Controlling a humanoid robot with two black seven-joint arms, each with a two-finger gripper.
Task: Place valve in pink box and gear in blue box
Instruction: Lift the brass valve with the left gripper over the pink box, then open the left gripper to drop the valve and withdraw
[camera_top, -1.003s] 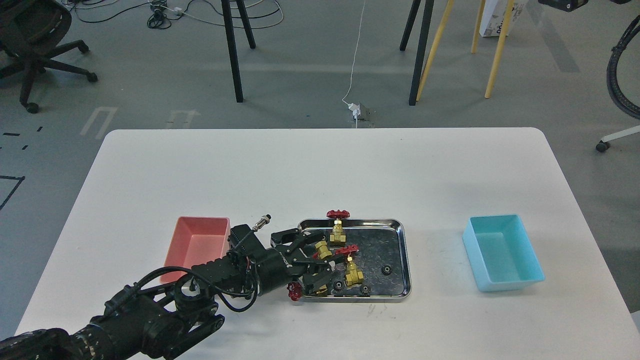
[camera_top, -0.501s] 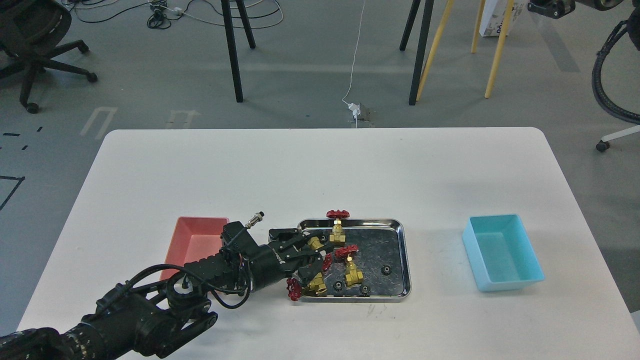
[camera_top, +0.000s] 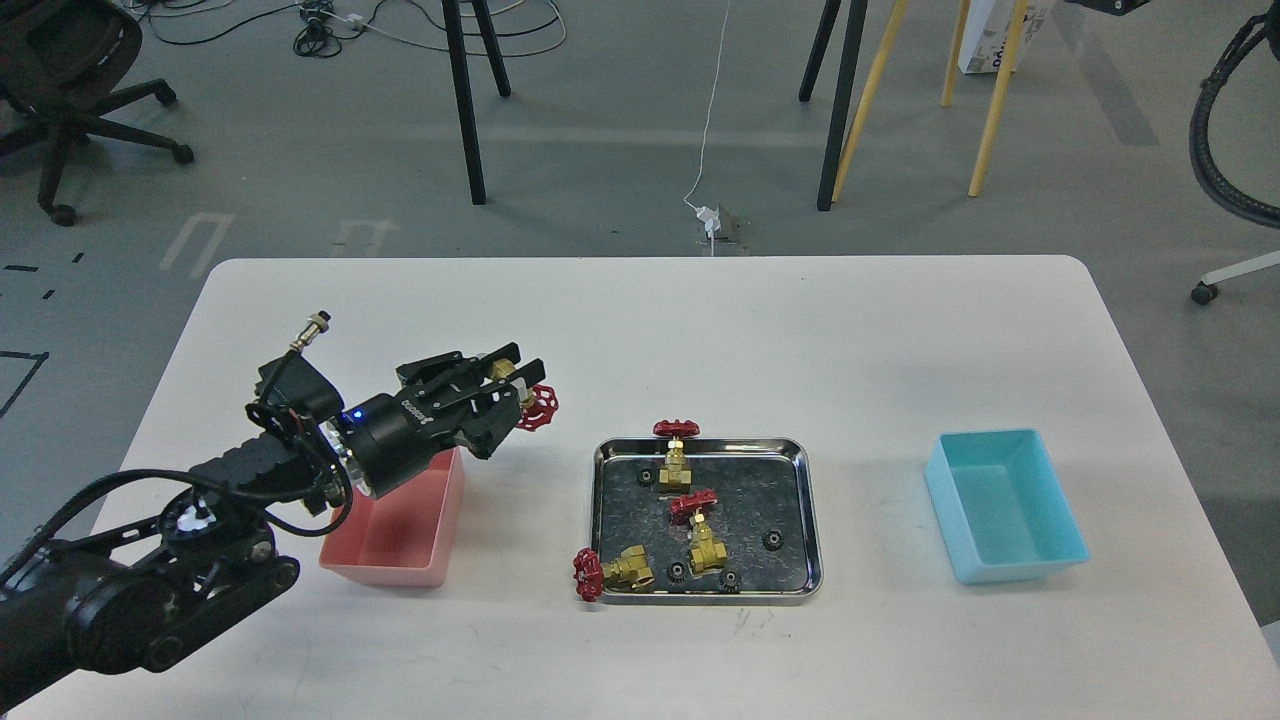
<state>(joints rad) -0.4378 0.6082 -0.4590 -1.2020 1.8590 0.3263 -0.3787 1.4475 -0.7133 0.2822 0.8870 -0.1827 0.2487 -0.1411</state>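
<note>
Since 0.5 s earlier, the left gripper (camera_top: 505, 385) had lifted out of the steel tray (camera_top: 805, 500) and swung back to the left, carrying the valve (camera_top: 532, 403) with it; the jaws were clenched on the valve's brass body, and its red handwheel jutted past the fingertips toward the tray; the gripper hung in the air above the far right corner of the pink box (camera_top: 405, 540), the valve just beyond that box's right wall rather than over its middle; the pink box sat on the white table (camera_top: 640, 320), partly hidden by the black arm.

3 valves remained at the tray: 1 lying at the far rim (camera_top: 676, 450), 1 near the middle (camera_top: 702, 530), and 1 lying over the near left corner (camera_top: 612, 572) with its handwheel outside the rim; small black gears lay on the tray floor, 1 gear (camera_top: 772, 541) toward the right side, others near the front edge; the blue box (camera_top: 1005, 505) stood well apart on the right of the table, nothing showing inside it; the right gripper did not appear in the head view.
</note>
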